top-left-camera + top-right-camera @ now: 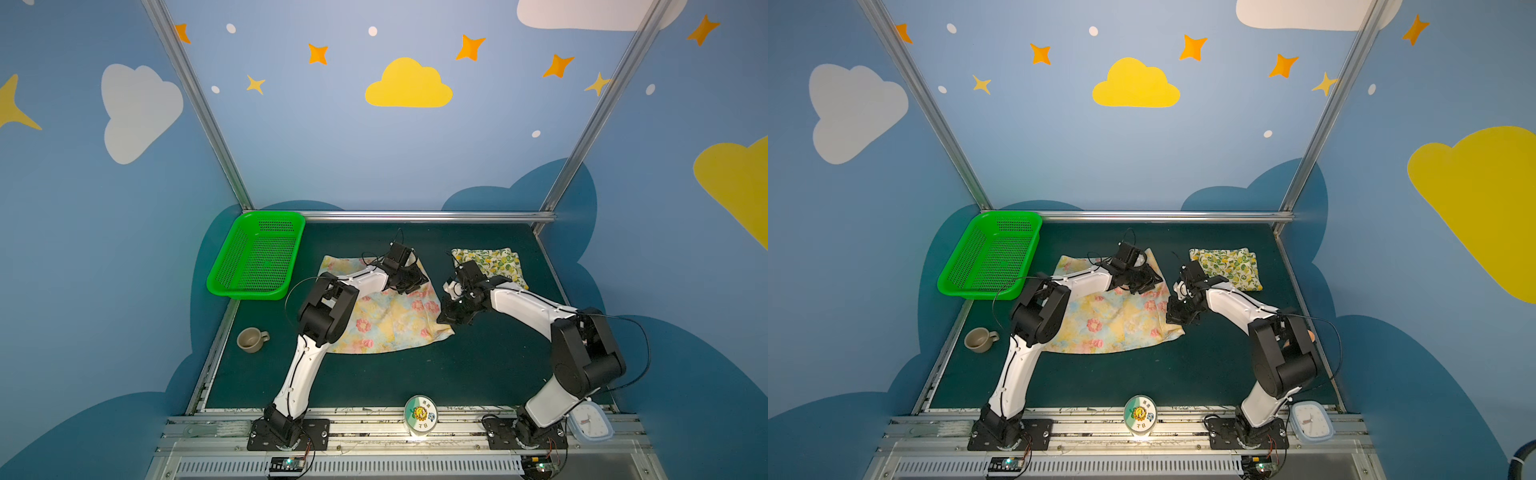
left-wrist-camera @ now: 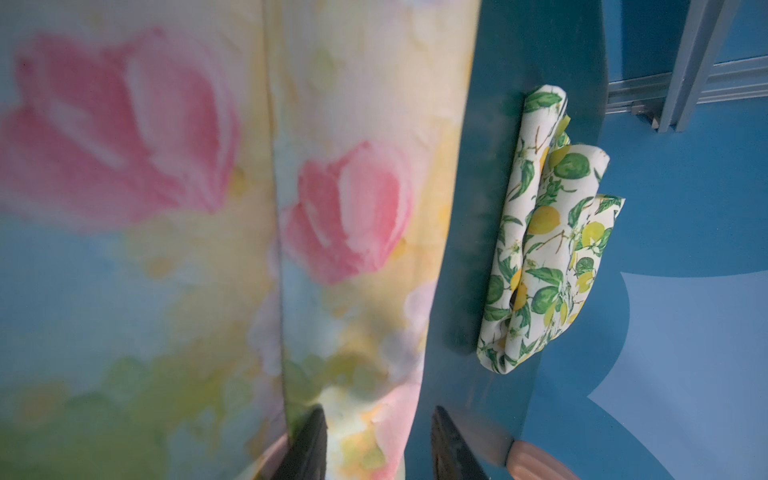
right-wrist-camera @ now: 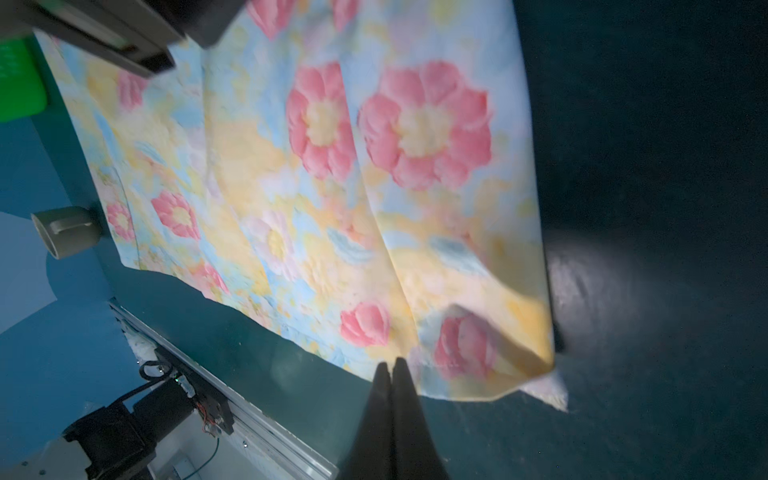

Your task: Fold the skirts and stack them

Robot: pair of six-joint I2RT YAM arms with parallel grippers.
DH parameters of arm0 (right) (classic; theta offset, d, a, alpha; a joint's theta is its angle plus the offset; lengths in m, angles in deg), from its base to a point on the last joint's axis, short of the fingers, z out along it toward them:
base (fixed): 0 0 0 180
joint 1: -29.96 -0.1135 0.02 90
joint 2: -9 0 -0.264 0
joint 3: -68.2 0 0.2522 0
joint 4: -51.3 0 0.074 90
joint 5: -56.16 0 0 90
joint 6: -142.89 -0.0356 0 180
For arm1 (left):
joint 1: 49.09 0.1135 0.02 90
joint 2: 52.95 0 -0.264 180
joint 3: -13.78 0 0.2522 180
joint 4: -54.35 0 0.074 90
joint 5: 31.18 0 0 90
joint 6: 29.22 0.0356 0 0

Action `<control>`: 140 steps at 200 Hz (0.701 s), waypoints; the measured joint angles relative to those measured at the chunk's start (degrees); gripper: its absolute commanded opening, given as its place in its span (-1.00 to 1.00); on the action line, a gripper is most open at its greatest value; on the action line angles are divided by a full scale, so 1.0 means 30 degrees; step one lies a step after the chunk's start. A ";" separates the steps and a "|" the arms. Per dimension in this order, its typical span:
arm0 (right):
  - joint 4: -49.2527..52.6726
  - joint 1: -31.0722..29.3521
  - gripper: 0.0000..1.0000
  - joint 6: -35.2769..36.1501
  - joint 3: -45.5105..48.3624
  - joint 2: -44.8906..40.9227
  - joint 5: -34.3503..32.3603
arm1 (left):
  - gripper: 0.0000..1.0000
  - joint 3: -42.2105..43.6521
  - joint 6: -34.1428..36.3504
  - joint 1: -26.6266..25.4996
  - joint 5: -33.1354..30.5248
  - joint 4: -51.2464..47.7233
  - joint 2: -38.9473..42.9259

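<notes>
Floral skirt [image 1: 390,320]: thin, limp pastel cloth spread flat at centre, likely laid out for folding. Lemon skirt [image 1: 496,262]: folded into a thick pad and parked at 1 o'clock, probably the stack base. Left gripper [image 2: 377,411]: part-open astride the floral skirt's 1 o'clock edge, no grip seen. Right gripper [image 3: 390,363]: fully closed, pinching the floral skirt's 4 o'clock hem.

a dark green table [image 1: 415,374] carries a pale yellow flowered skirt [image 1: 390,320], spread open at its middle with one near corner turned up. a lemon-print skirt [image 1: 496,262] lies folded toward the far right, apart from it. a green mesh basket [image 1: 232,257] sits in the far left corner, and a beige cup [image 1: 251,339] stands upright by the left edge.
</notes>
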 measured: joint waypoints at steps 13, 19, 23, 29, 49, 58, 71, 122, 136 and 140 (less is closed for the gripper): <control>0.0007 0.0117 -1.00 0.0197 -0.0306 0.0481 -0.0168 | -0.18 0.0000 0.0022 0.0000 -0.0007 -0.0007 0.0000; 0.0022 0.0146 -1.00 0.0270 -0.0342 0.0699 -0.0284 | -0.18 0.0000 0.0022 0.0000 -0.0007 -0.0015 0.0000; 0.0036 0.0175 -1.00 0.0321 -0.0342 0.0823 -0.0321 | -0.18 0.0000 0.0022 0.0000 -0.0007 -0.0015 0.0000; 0.0138 0.0211 -1.00 0.0342 -0.0335 0.1035 -0.0444 | -0.18 0.0000 0.0022 0.0000 -0.0007 -0.0015 -0.0007; 0.0313 0.0306 -1.00 0.0415 -0.0117 0.1370 -0.0780 | -0.19 0.0000 0.0022 0.0000 -0.0007 -0.0036 -0.0029; 0.0357 0.0328 -1.00 0.0415 0.0080 0.1377 -0.0860 | -0.19 0.0000 0.0022 0.0000 -0.0015 -0.0058 -0.0051; 0.0372 0.0328 -1.00 0.0408 0.0408 0.1370 -0.0984 | -0.19 -0.0087 0.0022 0.0000 -0.0007 -0.0146 -0.0102; 0.0714 0.0262 -1.00 0.0284 0.2550 -0.0007 -0.1523 | -0.21 -0.0663 0.0022 0.0000 -0.0015 -0.0488 -0.0437; 0.0911 0.0211 -1.00 0.0262 0.2856 -0.0685 -0.1705 | -0.21 -0.0809 0.0022 -0.0007 -0.0015 -0.0546 -0.0546; 0.0976 0.0204 -1.00 0.0262 0.2929 -0.0852 -0.1756 | -0.21 -0.0823 0.0022 -0.0007 -0.0007 -0.0546 -0.0576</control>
